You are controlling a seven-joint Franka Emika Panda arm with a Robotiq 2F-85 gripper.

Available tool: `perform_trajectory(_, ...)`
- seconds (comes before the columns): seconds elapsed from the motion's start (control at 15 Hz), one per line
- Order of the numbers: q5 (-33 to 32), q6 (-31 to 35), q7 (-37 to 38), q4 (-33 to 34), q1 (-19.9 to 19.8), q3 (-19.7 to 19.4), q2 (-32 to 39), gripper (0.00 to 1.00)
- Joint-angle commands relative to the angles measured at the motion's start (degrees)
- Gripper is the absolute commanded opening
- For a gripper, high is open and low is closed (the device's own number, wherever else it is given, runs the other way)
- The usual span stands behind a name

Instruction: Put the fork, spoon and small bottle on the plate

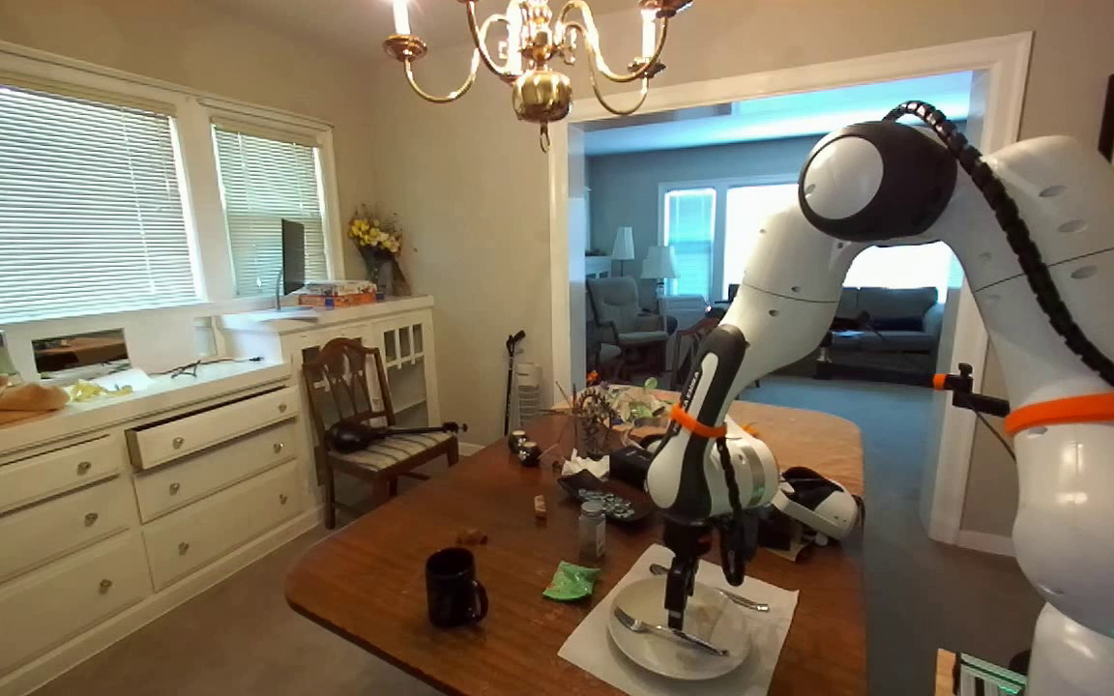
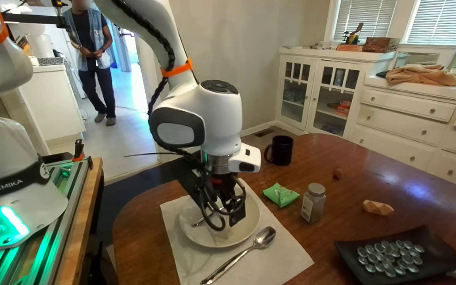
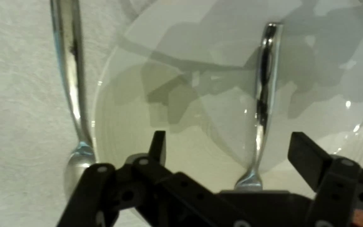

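On the white plate (image 1: 652,659) lies the fork (image 3: 265,78), its handle and neck plain in the wrist view while its tines are hidden behind the gripper body. My gripper (image 3: 227,138) is low over the plate, its fingers spread wide on either side of the fork and touching neither side of it. The spoon (image 2: 264,238) rests off the plate on the pale placemat, beside the rim; its handle (image 3: 69,63) also shows at the left of the wrist view. A small clear bottle (image 2: 313,202) with a silver lid stands upright on the table, beyond the placemat.
A black mug (image 2: 282,150) and a green packet (image 2: 281,194) sit near the bottle. Farther along are a wooden block (image 2: 377,208), a black tray (image 2: 350,249) of glass beads and a white headset (image 1: 818,503). A person (image 2: 93,59) stands in the doorway.
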Motion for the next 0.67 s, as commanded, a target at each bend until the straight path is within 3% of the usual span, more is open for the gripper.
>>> perform_trajectory(0.0, -0.3, 4.1, -2.8, -5.4, -5.3, 1.2, -6.1, 0.98)
perform_trajectory(0.33, -3.1, -0.4, -10.3, -3.8, -10.3, -3.0, -8.2, 0.92)
perform_trajectory(0.47, -4.1, -3.4, -15.8, -1.5, -12.4, -4.4, -7.7, 1.00)
perform_trajectory(0.6, -2.3, -6.4, -22.6, 1.2, -14.7, -4.2, -6.3, 1.00)
